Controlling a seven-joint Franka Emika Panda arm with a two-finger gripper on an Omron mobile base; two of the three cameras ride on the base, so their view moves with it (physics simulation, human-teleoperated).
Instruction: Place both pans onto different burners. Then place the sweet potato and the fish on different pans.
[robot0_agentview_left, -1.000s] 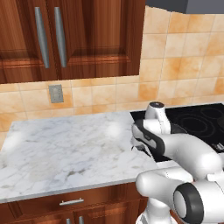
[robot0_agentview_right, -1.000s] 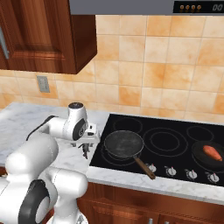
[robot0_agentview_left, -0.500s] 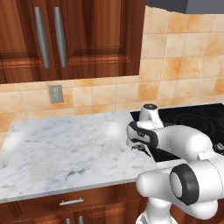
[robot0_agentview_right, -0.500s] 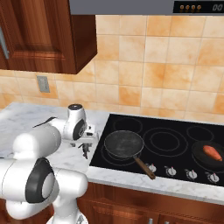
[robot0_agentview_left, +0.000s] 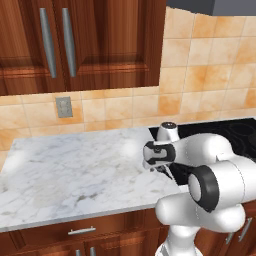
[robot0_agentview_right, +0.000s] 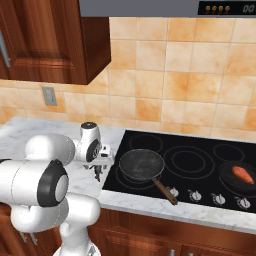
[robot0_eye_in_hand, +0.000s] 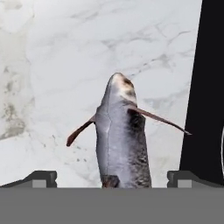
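Grey slim fish (robot0_eye_in_hand: 121, 140) on veined marble counter (robot0_eye_in_hand: 52, 65); jaws wide, apparently empty.

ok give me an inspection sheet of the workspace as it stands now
surface: white marble counter left of a black glass cooktop.
job's things: wooden-handled pan on the front left burner; sweet potato in the second pan at the right; fish lying on the marble beside the cooktop.
clutter: nothing seen.
grippers: gripper open above the fish, fingers either side.
cables: nothing seen.
surroundings: wood cabinets, tile wall, wall outlet.
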